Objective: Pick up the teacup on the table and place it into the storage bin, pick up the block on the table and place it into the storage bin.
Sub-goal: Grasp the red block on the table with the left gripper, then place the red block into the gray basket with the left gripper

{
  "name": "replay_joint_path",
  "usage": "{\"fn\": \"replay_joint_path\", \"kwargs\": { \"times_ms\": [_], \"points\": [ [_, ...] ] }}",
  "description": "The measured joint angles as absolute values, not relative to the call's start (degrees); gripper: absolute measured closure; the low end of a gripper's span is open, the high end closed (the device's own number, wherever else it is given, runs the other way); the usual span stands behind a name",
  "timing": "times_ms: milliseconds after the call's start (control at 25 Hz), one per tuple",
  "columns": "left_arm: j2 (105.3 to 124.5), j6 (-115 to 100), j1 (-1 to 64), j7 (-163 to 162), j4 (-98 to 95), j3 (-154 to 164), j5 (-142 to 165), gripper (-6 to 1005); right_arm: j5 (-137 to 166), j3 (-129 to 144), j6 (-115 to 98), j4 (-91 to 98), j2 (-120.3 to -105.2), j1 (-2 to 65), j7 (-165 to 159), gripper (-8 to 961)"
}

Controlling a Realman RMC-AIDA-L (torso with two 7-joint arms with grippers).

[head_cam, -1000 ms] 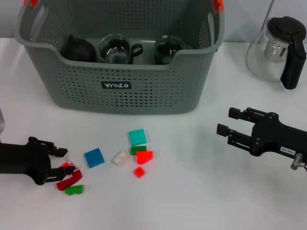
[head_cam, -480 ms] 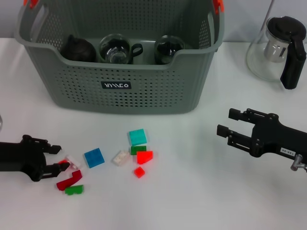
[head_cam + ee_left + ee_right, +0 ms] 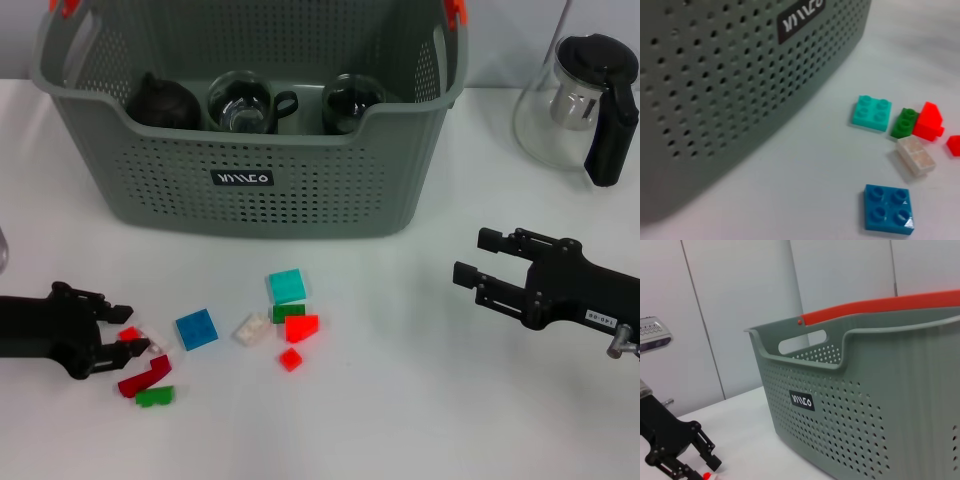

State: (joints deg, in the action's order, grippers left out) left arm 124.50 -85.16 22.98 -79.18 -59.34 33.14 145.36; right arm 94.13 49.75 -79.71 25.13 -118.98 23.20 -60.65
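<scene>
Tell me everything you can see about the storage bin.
The storage bin is a large grey-green basket, plastic by its look, with perforated walls, cut-out hand holes and orange handle clips at the rim. A small black label with white lettering sits on its front. It stands upright on the white table, behind the scattered blocks, and holds dark and glass teaware. Neither gripper touches it.

The storage bin (image 3: pixel 250 180) loses its far rim to the frame edge. Beside the left gripper (image 3: pixel 120 328), a small red block (image 3: pixel 129 333) is partly hidden by fingers.
</scene>
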Motion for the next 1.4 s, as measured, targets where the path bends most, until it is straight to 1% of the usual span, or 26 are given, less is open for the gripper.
{"fn": "replay_joint_path", "kwargs": {
  "times_ms": [1000, 1240, 1400],
  "points": [
    [124.36, -84.19, 23.37, -81.36, -58.74, 33.57, 146.78, 654, 94.31, 49.66, -79.71, 25.13, -118.82, 23.2, -60.64, 308],
    [124.3, -84.66, 23.54, -82.46, -59.15, 33.39, 146.87, 814, 94.31, 49.66, -79.72, 25.13, -118.82, 23.2, -60.56, 308],
    [124.28, -84.92, 23.69, -83.8, -59.75, 33.54, 146.9, 809, 94.31, 49.66, -79.71, 25.13, -118.83, 23.13, -60.56, 307]
  ]
}}
